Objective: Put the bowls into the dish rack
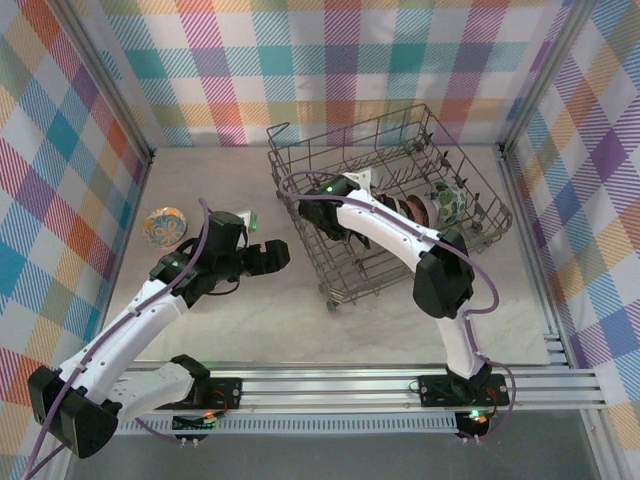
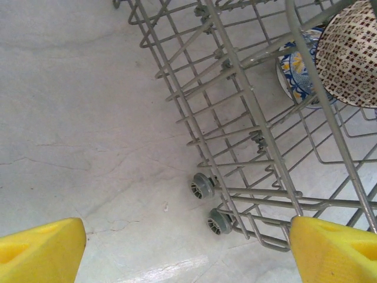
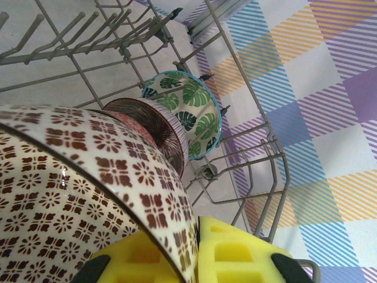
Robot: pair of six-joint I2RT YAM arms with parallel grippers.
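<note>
1. Several bowls stand on edge in the dish rack (image 1: 375, 280) by the bench's (image 1: 200, 180) far right corner, among them a green-leaf bowl (image 3: 194, 118) and a dark ribbed bowl (image 3: 153, 121) beside it.
2. Right fingers (image 3: 235, 256) pinch a lattice bowl's (image 3: 76, 194) rim inside the rack.
3. Left fingers (image 2: 333, 247) gape wide over bare bench beside the rack.
4. An orange-teal bowl (image 1: 165, 227) sits near the bench's left edge.

Pastel plaid walls (image 1: 330, 60) enclose a pale, seemingly marbled tabletop (image 1: 215, 165); light looks even.

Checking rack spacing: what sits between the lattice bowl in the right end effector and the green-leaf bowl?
A dark striped bowl and a reddish one stand there, as the right wrist view shows.
</note>
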